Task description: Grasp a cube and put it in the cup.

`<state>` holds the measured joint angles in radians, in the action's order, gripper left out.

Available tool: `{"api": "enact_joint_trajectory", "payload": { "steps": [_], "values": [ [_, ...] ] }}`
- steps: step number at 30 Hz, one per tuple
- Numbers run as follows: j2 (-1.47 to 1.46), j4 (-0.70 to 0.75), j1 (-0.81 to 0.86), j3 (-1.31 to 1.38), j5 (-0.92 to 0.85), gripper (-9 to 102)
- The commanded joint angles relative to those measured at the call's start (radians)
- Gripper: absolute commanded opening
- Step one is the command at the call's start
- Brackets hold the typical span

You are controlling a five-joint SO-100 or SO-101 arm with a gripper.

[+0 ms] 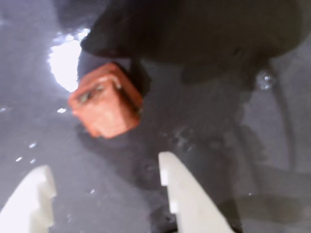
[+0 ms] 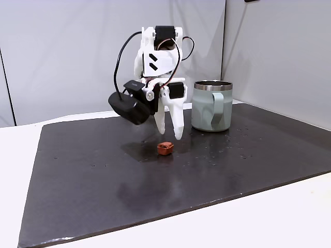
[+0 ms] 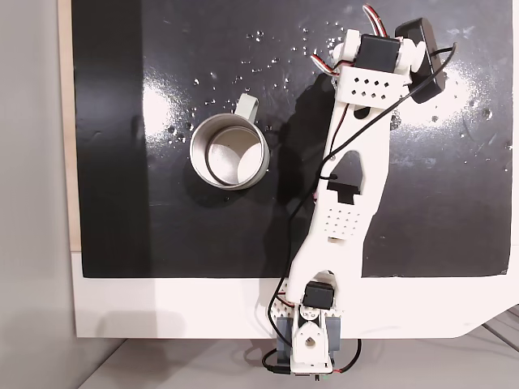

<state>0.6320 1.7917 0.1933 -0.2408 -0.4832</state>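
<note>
The small terracotta cube [image 1: 107,99] lies on the black mat, just beyond and between my white fingertips in the wrist view. My gripper [image 1: 104,165] is open, with nothing between its fingers. From the side, the gripper [image 2: 170,136] points downward and hovers slightly above the cube [image 2: 165,149]. The pale grey-green cup [image 2: 212,106] stands upright on my left, a short way behind the gripper, handle toward the camera. Seen from above, the cup [image 3: 195,158] is empty, and the arm [image 3: 349,162] hides the cube.
A black mat [image 2: 103,175] covers most of the white table [image 2: 258,222]. Small specks or droplets dot the mat near the cup. Grey walls stand behind the table.
</note>
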Motion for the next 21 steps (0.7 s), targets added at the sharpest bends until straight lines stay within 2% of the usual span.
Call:
{"api": "enact_joint_trajectory", "payload": {
  "steps": [1, 21],
  "values": [
    [-0.018, 0.008, 0.0, 0.075, -0.014, 24],
    [-0.14, 0.008, 0.046, 0.193, -0.038, 23]
  ]
}}
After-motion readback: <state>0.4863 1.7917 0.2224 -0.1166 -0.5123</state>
